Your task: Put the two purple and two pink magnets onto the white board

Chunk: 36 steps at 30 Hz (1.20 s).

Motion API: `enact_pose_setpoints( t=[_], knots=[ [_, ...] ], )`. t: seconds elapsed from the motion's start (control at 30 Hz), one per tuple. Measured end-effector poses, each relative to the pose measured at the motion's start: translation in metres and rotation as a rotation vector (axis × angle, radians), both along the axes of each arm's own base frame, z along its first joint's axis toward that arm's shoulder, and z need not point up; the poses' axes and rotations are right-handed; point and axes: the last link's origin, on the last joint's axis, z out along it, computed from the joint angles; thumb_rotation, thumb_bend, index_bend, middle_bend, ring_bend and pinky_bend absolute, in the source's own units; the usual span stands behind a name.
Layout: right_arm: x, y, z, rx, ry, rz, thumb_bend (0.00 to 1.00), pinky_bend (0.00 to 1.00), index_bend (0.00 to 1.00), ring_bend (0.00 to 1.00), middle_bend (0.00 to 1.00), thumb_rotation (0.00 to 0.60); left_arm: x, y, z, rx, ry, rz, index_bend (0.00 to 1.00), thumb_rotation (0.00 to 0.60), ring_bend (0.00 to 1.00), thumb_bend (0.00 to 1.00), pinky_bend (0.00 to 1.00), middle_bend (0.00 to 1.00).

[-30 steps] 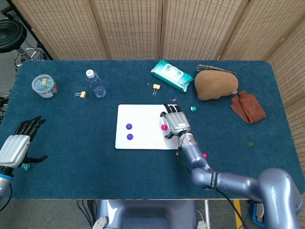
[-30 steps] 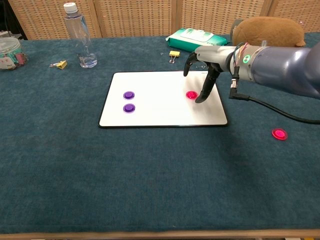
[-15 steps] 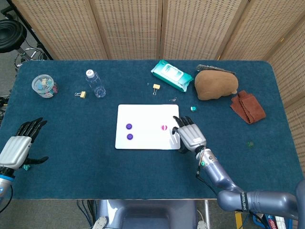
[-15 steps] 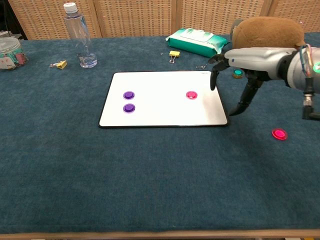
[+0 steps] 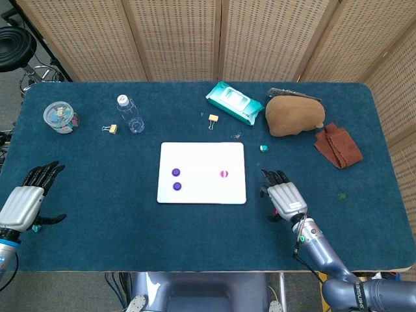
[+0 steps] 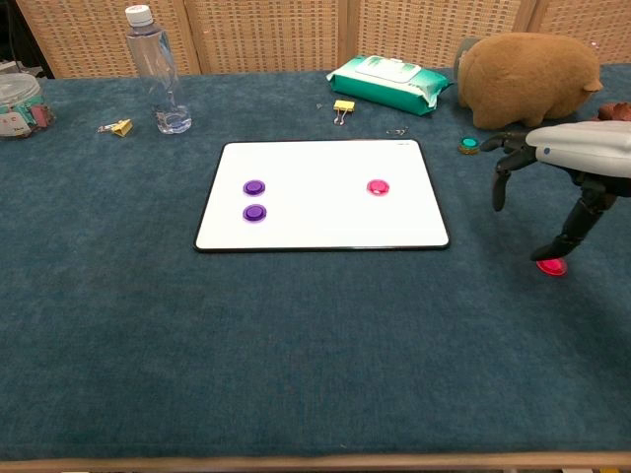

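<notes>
The white board (image 5: 201, 156) (image 6: 315, 222) lies mid-table. Two purple magnets (image 5: 176, 172) (image 5: 177, 186) sit on its left part, also in the chest view (image 6: 254, 187) (image 6: 254, 212). One pink magnet (image 5: 223, 174) (image 6: 378, 187) sits on its right part. The second pink magnet (image 6: 551, 265) lies on the cloth right of the board. My right hand (image 5: 285, 198) (image 6: 567, 172) hovers over it with fingers apart, one fingertip (image 6: 552, 250) reaching down to the magnet's edge. In the head view the hand hides most of that magnet. My left hand (image 5: 26, 198) rests open at the left edge.
A water bottle (image 5: 130, 114) (image 6: 153, 69), a jar (image 5: 60, 117), two binder clips (image 5: 110, 129) (image 6: 343, 106), a wipes pack (image 5: 234, 103) (image 6: 386, 79) and a brown plush toy (image 5: 294, 116) (image 6: 532, 69) stand behind the board, a brown cloth (image 5: 338, 146) and a small green magnet (image 5: 264, 148) (image 6: 469, 145) lie to the right of it, near its back edge.
My right hand has left the pink magnet on the board and moved right, off the board, to above the loose pink magnet. The left hand has stayed put.
</notes>
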Motion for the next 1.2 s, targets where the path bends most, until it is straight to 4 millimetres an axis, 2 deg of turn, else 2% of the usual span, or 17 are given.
enact_pose_setpoints(
  t=[0.07,0.33,0.63,0.8,1.2],
  knots=[
    [-0.007,0.002,0.001,0.001,0.005,-0.013,0.18,0.0,0.45,0.0,0.0,0.6,0.0,0.0,0.0,0.0,0.001,0.0,0.0,0.6,0.0,0.1,0.0,0.0],
    [-0.028,0.004,0.002,0.004,0.015,-0.054,0.19,0.0,0.44,0.0,0.0,0.6,0.0,0.0,-0.001,-0.005,0.002,0.0,0.0,0.6,0.0,0.1,0.0,0.0],
    [-0.03,0.003,-0.001,0.015,0.008,-0.056,0.21,0.0,0.44,0.0,0.0,0.6,0.001,0.0,-0.002,-0.009,0.003,0.0,0.0,0.6,0.0,0.1,0.0,0.0],
    [-0.031,0.003,-0.004,0.02,0.008,-0.06,0.25,0.0,0.44,0.0,0.0,0.6,0.0,0.0,-0.002,-0.011,0.004,0.002,0.0,0.6,0.0,0.1,0.0,0.0],
    [-0.039,0.003,-0.007,0.023,0.019,-0.074,0.25,0.0,0.44,0.0,0.0,0.6,0.0,0.0,-0.003,-0.015,0.004,0.001,0.0,0.6,0.0,0.1,0.0,0.0]
  ],
)
